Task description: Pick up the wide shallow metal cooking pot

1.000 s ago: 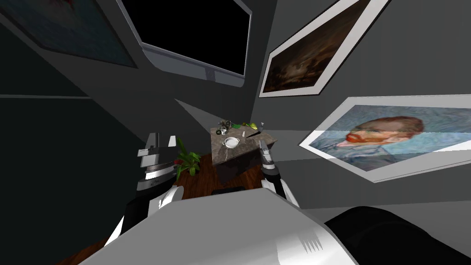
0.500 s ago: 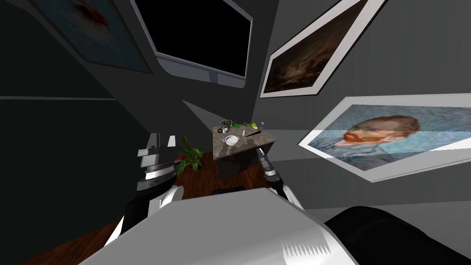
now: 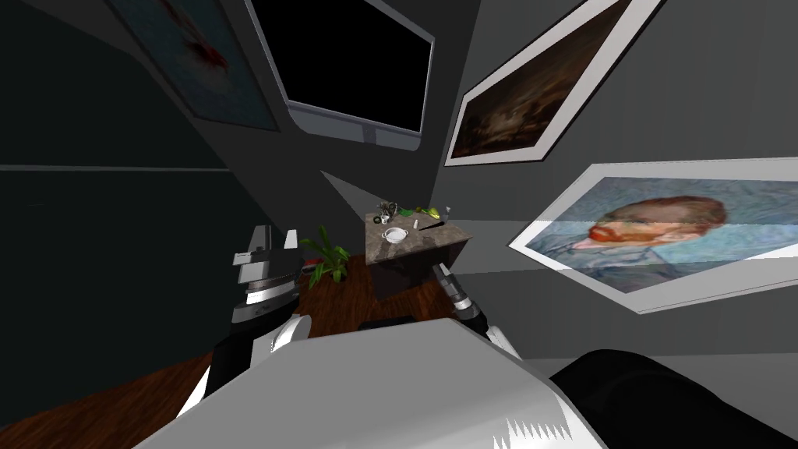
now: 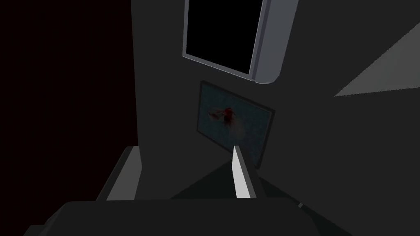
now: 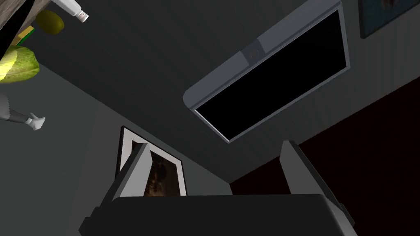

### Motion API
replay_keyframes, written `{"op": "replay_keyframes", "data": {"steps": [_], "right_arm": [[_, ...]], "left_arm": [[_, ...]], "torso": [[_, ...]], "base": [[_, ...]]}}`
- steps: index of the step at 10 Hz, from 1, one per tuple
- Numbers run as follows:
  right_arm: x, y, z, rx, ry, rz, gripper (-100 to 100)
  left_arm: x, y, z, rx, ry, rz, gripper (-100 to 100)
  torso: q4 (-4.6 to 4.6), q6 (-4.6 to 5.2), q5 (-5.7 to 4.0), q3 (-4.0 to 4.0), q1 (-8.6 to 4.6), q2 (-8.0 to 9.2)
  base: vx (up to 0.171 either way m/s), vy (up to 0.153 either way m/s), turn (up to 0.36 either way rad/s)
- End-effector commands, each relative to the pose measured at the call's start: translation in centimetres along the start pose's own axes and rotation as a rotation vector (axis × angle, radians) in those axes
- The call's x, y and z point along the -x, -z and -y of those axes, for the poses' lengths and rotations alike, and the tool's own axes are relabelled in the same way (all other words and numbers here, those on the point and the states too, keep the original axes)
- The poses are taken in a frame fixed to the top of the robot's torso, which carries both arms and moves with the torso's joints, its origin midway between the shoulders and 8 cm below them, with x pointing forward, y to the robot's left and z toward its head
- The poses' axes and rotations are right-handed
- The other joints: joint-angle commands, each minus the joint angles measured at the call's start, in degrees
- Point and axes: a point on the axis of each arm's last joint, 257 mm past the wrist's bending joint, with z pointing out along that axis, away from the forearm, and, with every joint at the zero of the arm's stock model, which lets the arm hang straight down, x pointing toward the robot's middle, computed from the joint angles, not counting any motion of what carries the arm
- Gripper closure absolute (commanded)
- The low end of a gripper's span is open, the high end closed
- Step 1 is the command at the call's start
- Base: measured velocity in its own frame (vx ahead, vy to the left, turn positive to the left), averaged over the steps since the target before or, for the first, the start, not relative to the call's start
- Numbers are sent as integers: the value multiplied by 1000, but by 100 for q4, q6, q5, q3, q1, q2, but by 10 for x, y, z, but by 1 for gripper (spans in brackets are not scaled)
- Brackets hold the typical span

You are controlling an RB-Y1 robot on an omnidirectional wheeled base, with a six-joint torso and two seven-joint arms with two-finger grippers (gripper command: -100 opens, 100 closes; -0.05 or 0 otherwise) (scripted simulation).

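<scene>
Ahead, the white shallow pot (image 3: 395, 235) sits on a stone-topped table (image 3: 387, 256), well apart from both grippers. My right gripper (image 3: 442, 271), fingers wide and empty, hangs nearer, short of the table's near corner. My left gripper (image 3: 274, 238), also wide, is off beside the plant (image 3: 331, 261).

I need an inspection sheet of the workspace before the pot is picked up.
Surface: small table, brown stone-like top, some way ahead.
Job's things: pale shallow pot standing on the table, untouched.
Clutter: green and yellow items, dark object and dark knife-like thing beyond the pot.
Grippers: left gripper raised, fingers open, empty; right gripper low near the table, fingers open, empty.
Cables: nothing seen.
Surroundings: potted plant on wooden floor, left of the table.
</scene>
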Motion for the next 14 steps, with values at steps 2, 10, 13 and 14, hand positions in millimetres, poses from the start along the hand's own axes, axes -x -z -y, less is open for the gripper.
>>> {"op": "replay_keyframes", "data": {"steps": [2, 10, 13, 14], "right_arm": [[-19, 25, 27, -37, 82, -110, -100], [-54, 98, 89, -119, 236, -363, -100], [-63, 130, 114, -154, 281, -458, -100], [-61, 147, 125, -148, 341, -528, -100]], "left_arm": [[0, 0, 0, 0, 0, 0, 0], [0, 0, 0, 0, 0, 0, 0], [0, 0, 0, 0, 0, 0, 0], [0, 0, 0, 0, 0, 0, 0]], "torso": [[0, 1, 0, -2, 1, -5], [-3, 1, 1, -11, 6, -21], [-3, -1, 3, -10, 12, -18], [-3, 3, 4, -10, 14, -18]], "base": [[-63, 7, 87], [-41, 15, 86], [-34, 38, 115], [-37, 62, 145]]}}
